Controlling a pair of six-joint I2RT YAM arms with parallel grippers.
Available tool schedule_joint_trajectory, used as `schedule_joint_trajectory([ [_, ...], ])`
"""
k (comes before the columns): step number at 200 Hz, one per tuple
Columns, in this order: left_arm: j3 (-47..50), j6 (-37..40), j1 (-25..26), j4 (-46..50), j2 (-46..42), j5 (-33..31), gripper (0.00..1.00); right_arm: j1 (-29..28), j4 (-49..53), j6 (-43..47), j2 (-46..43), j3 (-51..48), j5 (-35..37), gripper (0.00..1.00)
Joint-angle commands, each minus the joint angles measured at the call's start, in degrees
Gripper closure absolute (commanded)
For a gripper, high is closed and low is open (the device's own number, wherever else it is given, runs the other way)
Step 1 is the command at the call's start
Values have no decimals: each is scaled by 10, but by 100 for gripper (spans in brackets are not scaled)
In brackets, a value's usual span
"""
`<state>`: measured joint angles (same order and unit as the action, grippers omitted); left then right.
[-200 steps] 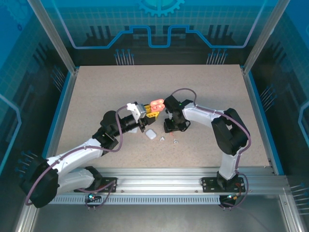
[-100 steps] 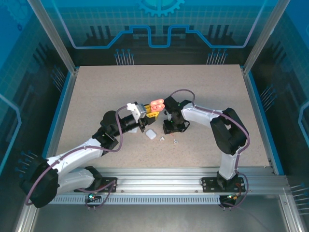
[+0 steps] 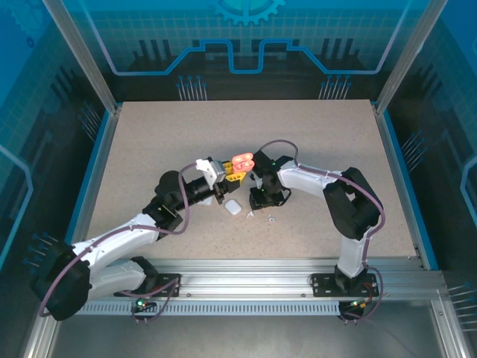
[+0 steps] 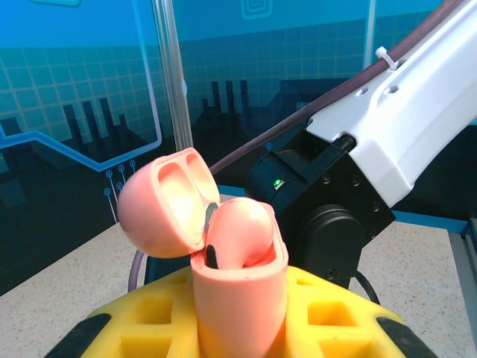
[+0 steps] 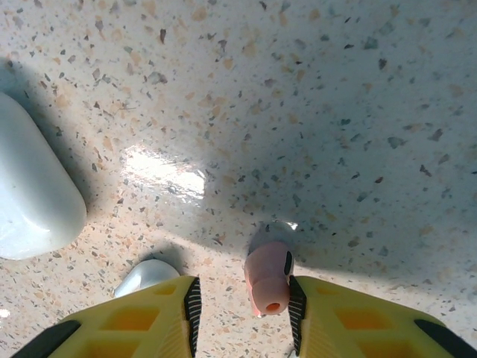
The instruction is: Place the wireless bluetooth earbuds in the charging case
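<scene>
Clamping the open salmon-pink plastic charging case (image 4: 240, 253) in my left gripper (image 3: 234, 176), I held my right gripper (image 5: 244, 292) spread astride a salmon-pink stemmed earbud (image 5: 268, 276), indistinct from overhead.

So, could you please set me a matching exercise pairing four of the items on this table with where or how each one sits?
Things:
1. pink charging case
2. pink earbud
3. white case
4. white earbud

States:
A. lying closed on the table
B. held up in the left gripper, lid open
C. on the table, just outside the right gripper's fingers
D. between the right gripper's open fingers

Pairs: 1-B; 2-D; 3-A; 4-C
</scene>
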<state>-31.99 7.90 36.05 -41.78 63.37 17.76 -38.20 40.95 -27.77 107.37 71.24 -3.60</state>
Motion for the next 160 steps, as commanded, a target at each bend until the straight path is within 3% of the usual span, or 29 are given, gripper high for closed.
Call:
schedule_joint_trajectory([
  [1, -5, 9, -2, -3, -8, -4, 88, -13, 19, 7, -19, 8, -14, 61],
  [160, -2, 10, -2, -5, -16, -5, 88, -32, -65, -46, -1, 28, -78, 62],
])
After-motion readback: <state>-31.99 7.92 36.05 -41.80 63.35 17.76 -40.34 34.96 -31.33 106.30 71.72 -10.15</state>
